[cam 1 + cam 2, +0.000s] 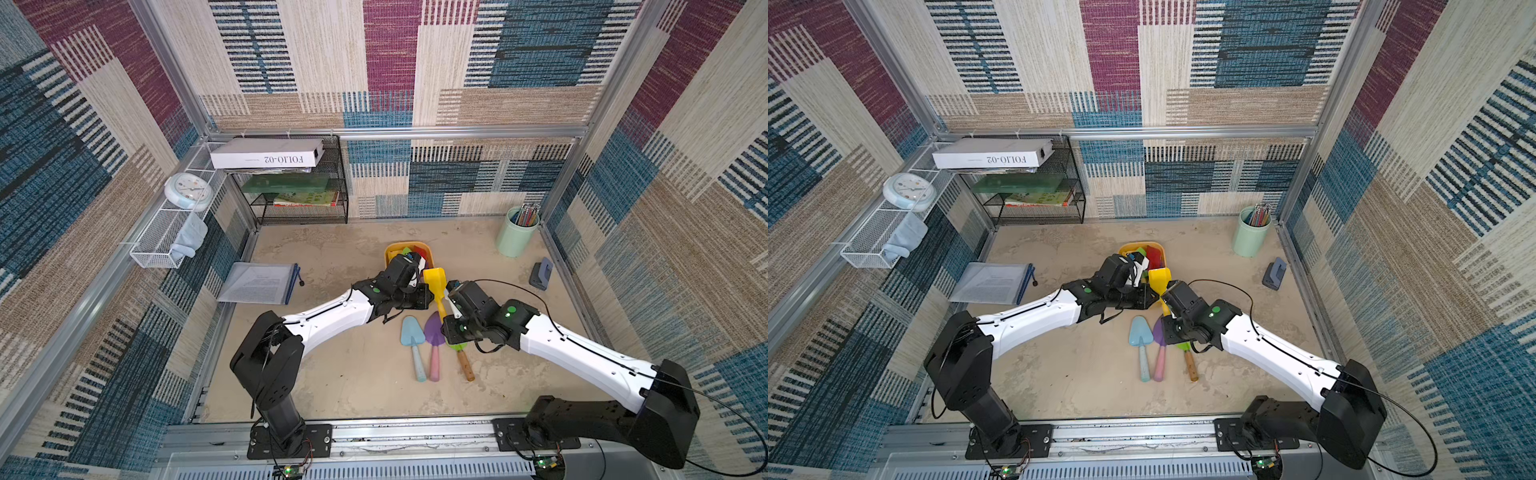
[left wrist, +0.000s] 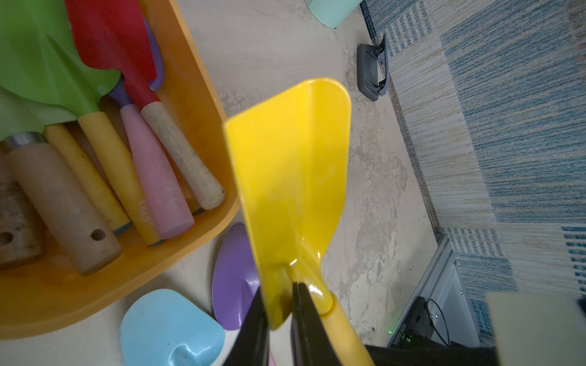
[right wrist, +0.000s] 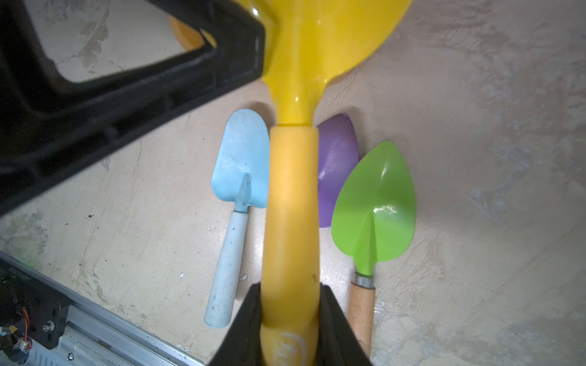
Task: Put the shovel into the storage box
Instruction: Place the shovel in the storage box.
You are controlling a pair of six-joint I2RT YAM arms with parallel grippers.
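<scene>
A yellow shovel (image 1: 435, 279) (image 1: 1160, 277) hangs above the table just right of the storage box (image 1: 390, 249) (image 1: 1124, 248), held by my right arm. My right gripper (image 3: 290, 288) is shut on its yellow handle (image 3: 291, 196). My left gripper (image 2: 279, 286) is closing on the edge of the blade (image 2: 291, 164) near the neck. The yellow-orange storage box (image 2: 190, 79) holds several shovels, among them a green blade (image 2: 47, 63) and a red one (image 2: 107, 38). My left wrist hides most of the box in both top views.
Three shovels lie on the table below the held one: light blue (image 1: 412, 332), purple (image 1: 434, 332) and green with a wooden handle (image 3: 374, 202). A mint pencil cup (image 1: 516, 237) and a grey hole punch (image 1: 541, 273) stand at the right. A document folder (image 1: 259, 282) lies at the left.
</scene>
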